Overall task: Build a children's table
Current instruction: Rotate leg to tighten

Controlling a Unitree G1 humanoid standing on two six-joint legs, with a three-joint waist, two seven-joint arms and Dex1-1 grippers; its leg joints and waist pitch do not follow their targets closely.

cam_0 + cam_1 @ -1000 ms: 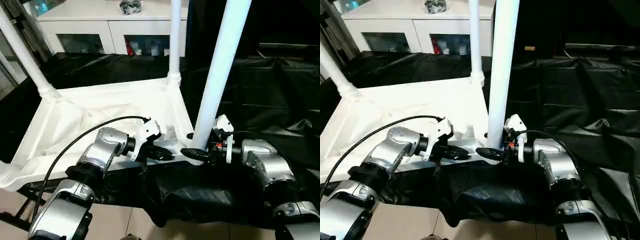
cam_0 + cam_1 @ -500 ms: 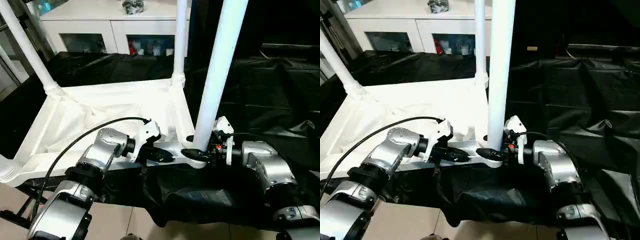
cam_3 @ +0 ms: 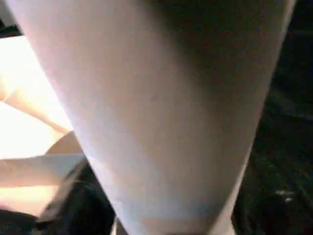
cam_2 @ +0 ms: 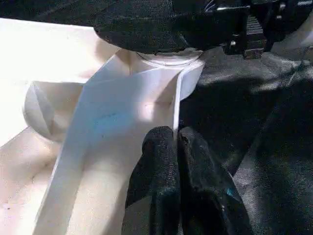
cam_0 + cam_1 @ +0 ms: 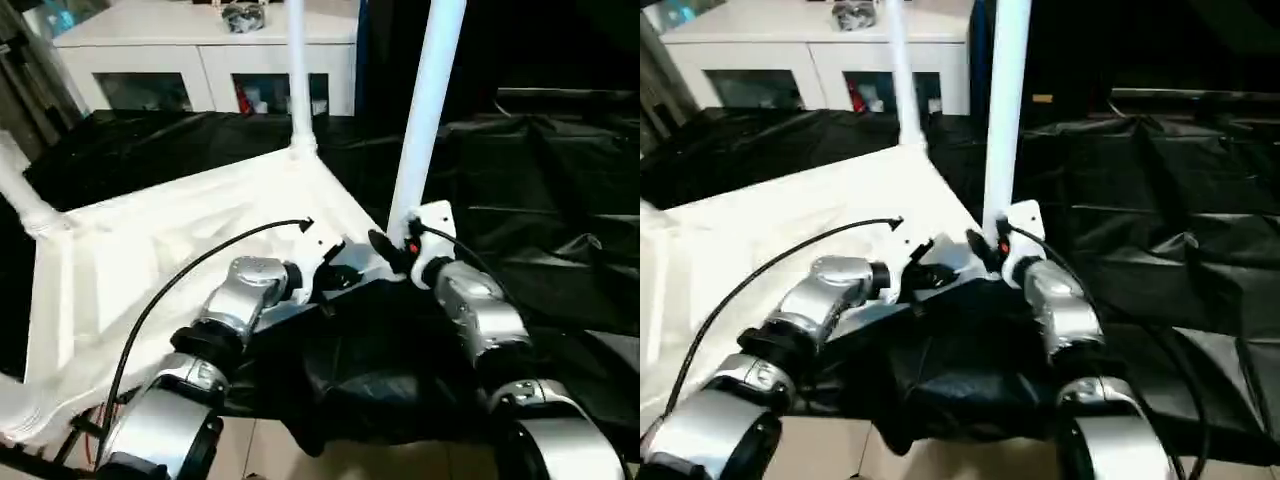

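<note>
The children's table lies upside down, its white top (image 5: 150, 250) resting on the black cloth. Four white legs stand up from its corners: a far leg (image 5: 297, 80), a left leg (image 5: 22, 195), a near right leg (image 5: 425, 110) and a near left leg cut off at the picture's edge. My left gripper (image 5: 335, 277) is shut on the thin rim of the top beside the near right corner; in the left wrist view its fingers (image 4: 156, 166) pinch that edge. My right gripper (image 5: 392, 250) clasps the base of the near right leg (image 3: 156, 107), just above the corner socket (image 4: 168, 61).
A black-draped work table (image 5: 560, 200) carries everything and spreads wide to the right. A white cabinet with glass doors (image 5: 200, 60) stands behind it. A black cable (image 5: 200, 265) arcs over my left forearm. The floor shows below the near edge.
The whole picture has shifted, so the camera moved. The table top looks turned, its near right corner now farther from me. Both grippers stay on that corner, and the right fingers have drawn closer together.
</note>
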